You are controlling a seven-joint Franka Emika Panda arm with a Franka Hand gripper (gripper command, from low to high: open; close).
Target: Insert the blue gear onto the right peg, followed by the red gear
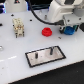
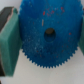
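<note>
One blue gear (image 2: 48, 34) in gripper (image 2: 47, 37), red gear (image 1: 47, 32) on table (image 1: 15, 52)

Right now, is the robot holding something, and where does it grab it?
Yes, the blue gear. The fingers pinch it by its toothed rim, on opposite sides.

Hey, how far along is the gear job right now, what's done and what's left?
Nothing is on a peg yet. The plate shows both pins bare, including the right peg. In hand: the wrist view shows the blue gear between the gripper fingers, so it looks picked up, held away from the plate. Left: seat the blue gear on the right peg, then fetch the red gear, which sits on the table, and add it.
</note>
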